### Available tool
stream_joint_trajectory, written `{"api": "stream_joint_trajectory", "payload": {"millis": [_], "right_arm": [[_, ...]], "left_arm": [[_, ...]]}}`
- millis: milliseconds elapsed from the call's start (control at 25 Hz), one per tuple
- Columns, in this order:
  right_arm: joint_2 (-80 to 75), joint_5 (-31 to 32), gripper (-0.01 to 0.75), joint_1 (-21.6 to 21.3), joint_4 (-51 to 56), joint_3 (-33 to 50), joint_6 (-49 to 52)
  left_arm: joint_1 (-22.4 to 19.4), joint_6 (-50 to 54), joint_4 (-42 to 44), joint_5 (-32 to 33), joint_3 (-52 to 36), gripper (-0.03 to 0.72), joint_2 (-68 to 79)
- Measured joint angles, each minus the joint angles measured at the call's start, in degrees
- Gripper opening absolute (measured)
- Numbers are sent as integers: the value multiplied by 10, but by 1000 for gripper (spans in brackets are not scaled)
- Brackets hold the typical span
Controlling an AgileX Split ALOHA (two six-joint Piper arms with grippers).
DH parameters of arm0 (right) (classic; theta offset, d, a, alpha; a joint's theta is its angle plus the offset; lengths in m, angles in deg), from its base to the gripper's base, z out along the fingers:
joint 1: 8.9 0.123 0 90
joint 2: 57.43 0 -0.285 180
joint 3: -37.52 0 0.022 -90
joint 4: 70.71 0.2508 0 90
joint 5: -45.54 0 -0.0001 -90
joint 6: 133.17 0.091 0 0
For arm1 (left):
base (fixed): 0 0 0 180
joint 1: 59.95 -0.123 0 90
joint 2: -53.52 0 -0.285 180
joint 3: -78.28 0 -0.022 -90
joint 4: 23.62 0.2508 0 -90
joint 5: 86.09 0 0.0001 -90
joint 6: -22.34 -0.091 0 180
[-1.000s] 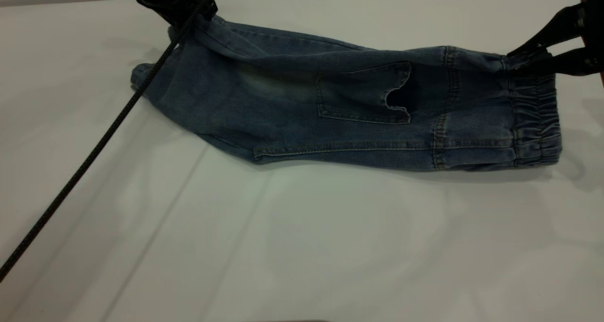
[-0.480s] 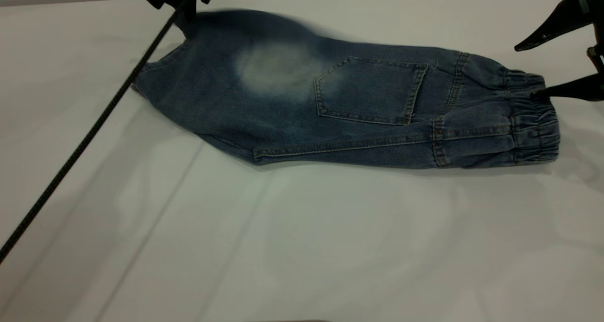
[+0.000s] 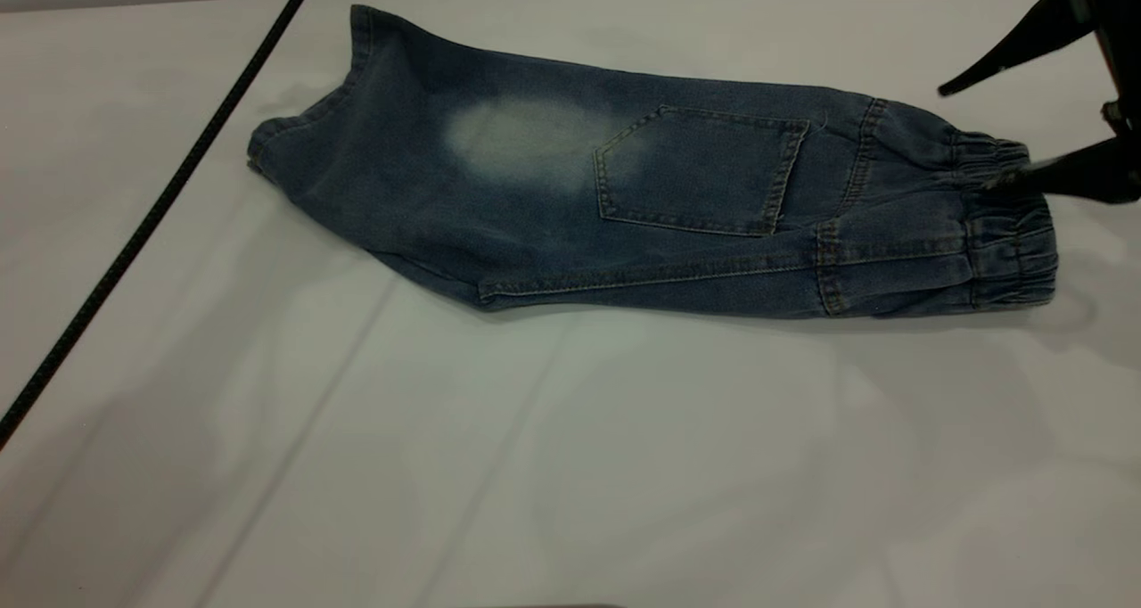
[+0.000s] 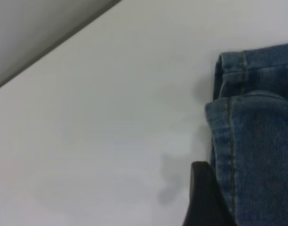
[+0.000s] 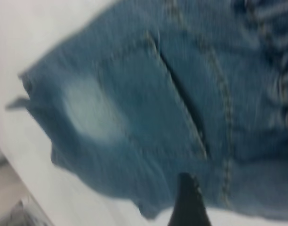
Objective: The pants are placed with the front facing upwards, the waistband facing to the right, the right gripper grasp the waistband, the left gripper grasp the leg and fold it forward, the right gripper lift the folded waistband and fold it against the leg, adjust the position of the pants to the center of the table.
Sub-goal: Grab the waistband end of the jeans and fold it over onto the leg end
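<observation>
on white table [image 3: 570, 465], folded pants [image 3: 624, 198]

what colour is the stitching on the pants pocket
Tan, on the patch pocket of the pants; clearest in the exterior view.

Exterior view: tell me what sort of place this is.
Probably a robot test bench for folding clothes: a bare white table, one pair of pants laid flat, and the right gripper with open fingers at the waistband.

White table [image 3: 624, 465], folded blue denim pants [image 3: 642, 198] lying flat on it
</observation>
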Motion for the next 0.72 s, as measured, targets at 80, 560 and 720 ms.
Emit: {"api": "stream_joint_trajectory", "payload": {"millis": [80, 560, 720], "right_arm": [[0, 20, 460, 0, -26, 0, 12], [0, 2, 468, 0, -131, 40, 71], [0, -18, 521, 0, -81, 40, 46]], "left_arm": [[2, -1, -1, 2, 0, 398, 0], [4, -2, -3, 0, 0, 391, 0], [4, -3, -4, -2, 0, 389, 0]]}}
